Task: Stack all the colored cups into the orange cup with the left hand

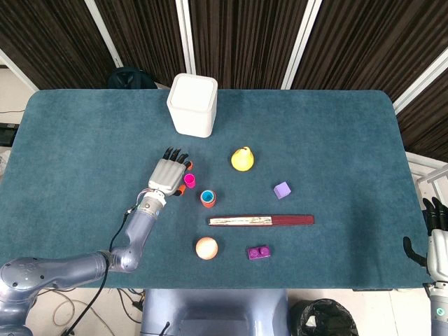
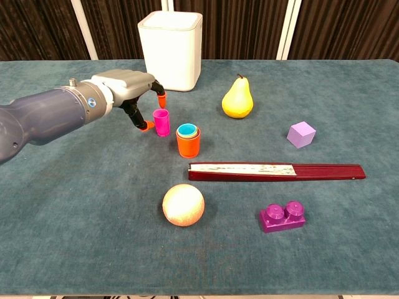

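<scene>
Chest view: my left hand [image 2: 128,93] has its fingers [image 2: 144,126] spread around the magenta cup [image 2: 161,122] mid-worktop, nothing gripped. Orange cup [image 2: 187,142] alongside already holds blue; magenta left.

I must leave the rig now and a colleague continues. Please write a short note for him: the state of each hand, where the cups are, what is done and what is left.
Left hand: open, fingers spread around the magenta cup, not clearly gripping it.
Right hand: idle at the right table edge, holding nothing; open or shut cannot be told.
Orange cup: upright, just right of the magenta cup, behind the closed fan.
Done: a blue cup already sits inside the orange cup.
Left: close on the magenta cup, lift it and drop it into the stack.
</scene>
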Robot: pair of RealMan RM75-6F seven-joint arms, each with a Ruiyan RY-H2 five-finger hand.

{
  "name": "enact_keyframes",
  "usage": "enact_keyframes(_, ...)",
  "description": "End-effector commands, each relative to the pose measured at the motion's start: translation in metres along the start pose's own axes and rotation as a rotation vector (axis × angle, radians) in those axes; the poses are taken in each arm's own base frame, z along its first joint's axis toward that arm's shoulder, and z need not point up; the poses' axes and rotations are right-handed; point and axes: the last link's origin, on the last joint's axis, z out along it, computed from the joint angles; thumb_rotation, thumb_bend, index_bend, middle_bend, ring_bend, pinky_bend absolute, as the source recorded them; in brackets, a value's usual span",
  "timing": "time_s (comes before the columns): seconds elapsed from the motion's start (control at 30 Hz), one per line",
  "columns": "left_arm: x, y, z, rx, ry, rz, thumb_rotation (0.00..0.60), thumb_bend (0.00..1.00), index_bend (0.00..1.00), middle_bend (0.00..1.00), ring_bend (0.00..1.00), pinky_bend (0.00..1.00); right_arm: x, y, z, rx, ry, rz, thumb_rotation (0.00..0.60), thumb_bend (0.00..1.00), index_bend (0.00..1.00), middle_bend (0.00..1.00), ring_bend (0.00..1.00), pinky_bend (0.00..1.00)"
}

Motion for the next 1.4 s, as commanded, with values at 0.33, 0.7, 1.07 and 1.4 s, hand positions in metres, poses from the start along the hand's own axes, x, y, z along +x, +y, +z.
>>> enact_keyframes(0.33, -0.005, 0.008, 0.002, -0.027, 0.005, -0.001, 0.600, 0.31, 0.38, 0.16, 0.00, 0.00, 0.000, 0.002, 0.001, -0.007, 0.002, 0.001, 0.600, 0.43, 0.04, 0.00, 0.06, 0.00)
enact_keyframes(0.7, -0.003, 0.008, 0.002, -0.028, 0.015, 0.006, 0.600, 0.33, 0.42, 0.17, 0.00, 0.00, 0.000, 0.001, 0.001, -0.008, 0.003, 0.005, 0.600, 0.43, 0.04, 0.00, 0.06, 0.00)
enact_keyframes(1.07, -0.003, 0.009, 0.001, -0.028, 0.015, 0.006, 0.600, 0.38, 0.47, 0.19, 0.00, 0.00, -0.001, 0.002, 0.001, -0.013, -0.002, 0.008, 0.600, 0.43, 0.04, 0.00, 0.06, 0.00)
enact_keyframes(1.4, 0.018, 0.023, -0.005, -0.080, 0.072, -0.040, 0.600, 0.38, 0.45, 0.19, 0.00, 0.00, 0.001, 0.002, 0.001, -0.016, 0.005, 0.015, 0.600, 0.43, 0.04, 0.00, 0.06, 0.00)
